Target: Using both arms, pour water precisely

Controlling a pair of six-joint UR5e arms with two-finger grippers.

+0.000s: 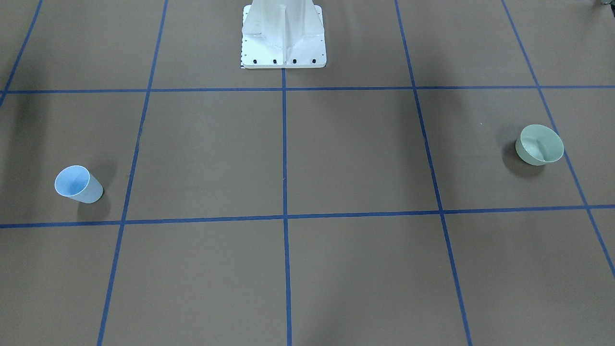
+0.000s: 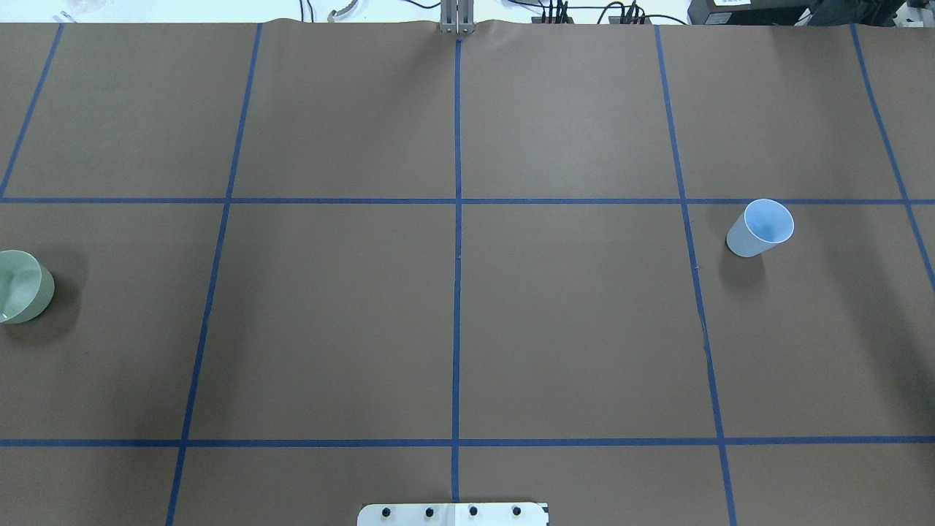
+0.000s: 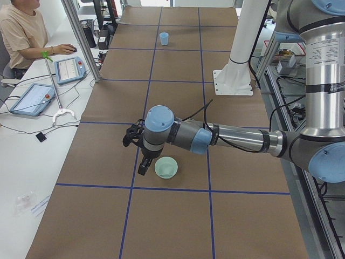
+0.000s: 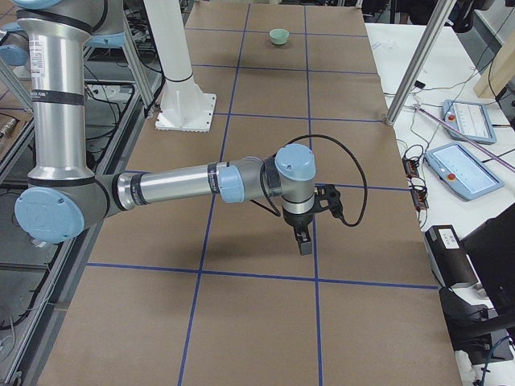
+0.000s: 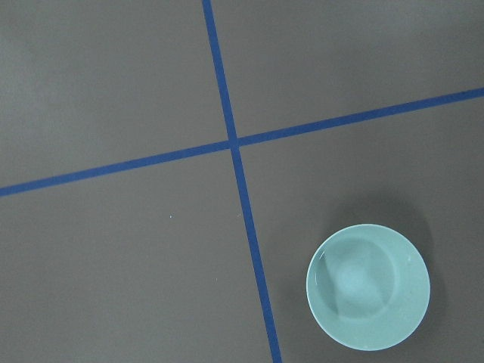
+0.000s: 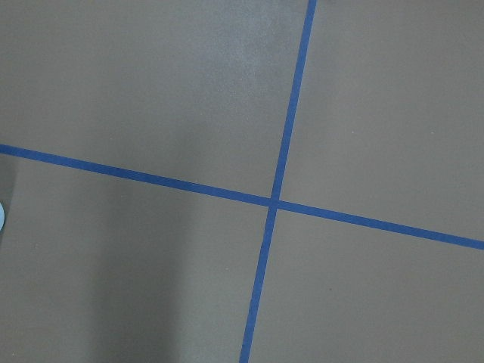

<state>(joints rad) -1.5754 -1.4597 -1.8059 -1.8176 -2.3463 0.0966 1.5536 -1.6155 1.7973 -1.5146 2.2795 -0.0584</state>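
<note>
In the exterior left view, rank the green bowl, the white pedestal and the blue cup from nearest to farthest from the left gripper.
1. green bowl: right beside the left gripper, at the near end of the table.
2. white pedestal: about midway along the table, at the robot's edge.
3. blue cup: at the far end.

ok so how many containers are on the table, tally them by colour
blue cup: 1
green bowl: 1
total: 2
</note>
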